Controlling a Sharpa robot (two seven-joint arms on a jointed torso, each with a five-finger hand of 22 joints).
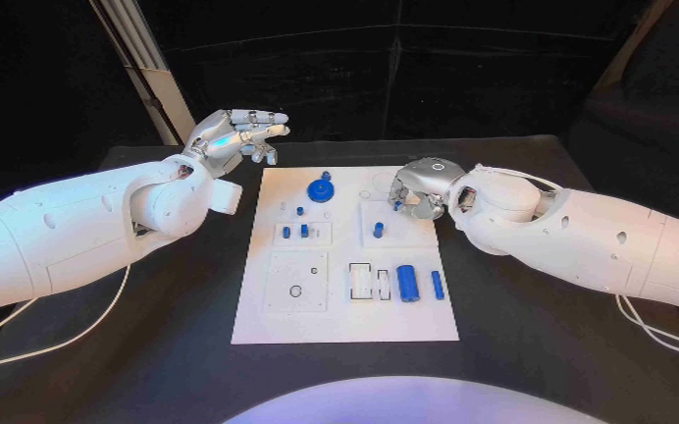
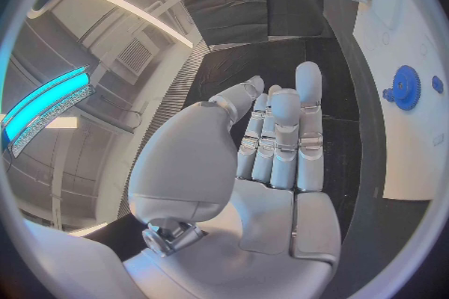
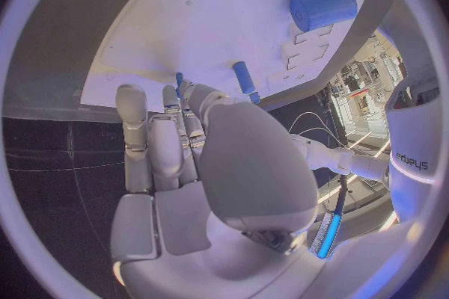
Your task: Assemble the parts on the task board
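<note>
The white task board [image 1: 346,321] lies mid-tabletop with most of its work apparently ahead. A blue gear [image 1: 321,188] sits at its far end and small blue pegs [image 1: 294,232] stand in the middle blocks — but a thick blue cylinder [image 1: 407,283] and a slim blue pin [image 1: 438,285] lie loose beside empty slots [image 1: 371,283]. The left hand [image 1: 235,135] hangs off the board's far left corner, fingers straight and together, holding nothing. The right hand [image 1: 420,190] hovers low over the board's far right part, fingers curled in; I can't tell whether it holds anything.
</note>
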